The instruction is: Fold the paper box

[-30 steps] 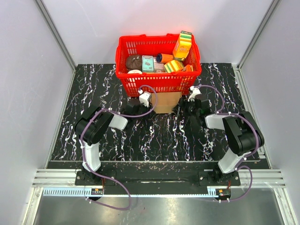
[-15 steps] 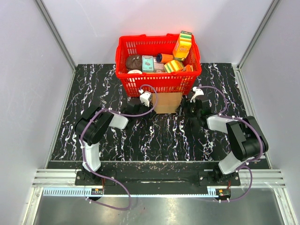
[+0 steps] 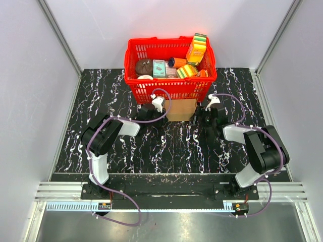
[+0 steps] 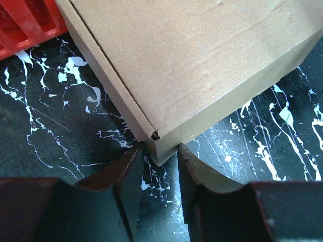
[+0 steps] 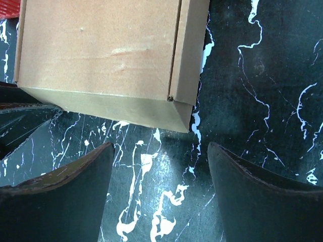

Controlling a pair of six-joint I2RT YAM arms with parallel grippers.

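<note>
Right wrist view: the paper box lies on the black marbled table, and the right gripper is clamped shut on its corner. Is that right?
Not quite. The right gripper is wide open with nothing between its fingers; the paper box lies just beyond the fingertips, on the black marbled table as you said. The right wrist view shows this.

Paper box (image 3: 180, 110) now sits a touch further to my right along the front of the red basket (image 3: 171, 92) than a second ago. Left gripper (image 4: 159, 151) has followed it, edging right and closer to the basket. Right gripper (image 5: 161, 151) has shifted slightly right too, and the right arm (image 3: 263, 148) has swung its elbow outward and back toward its base.
</note>
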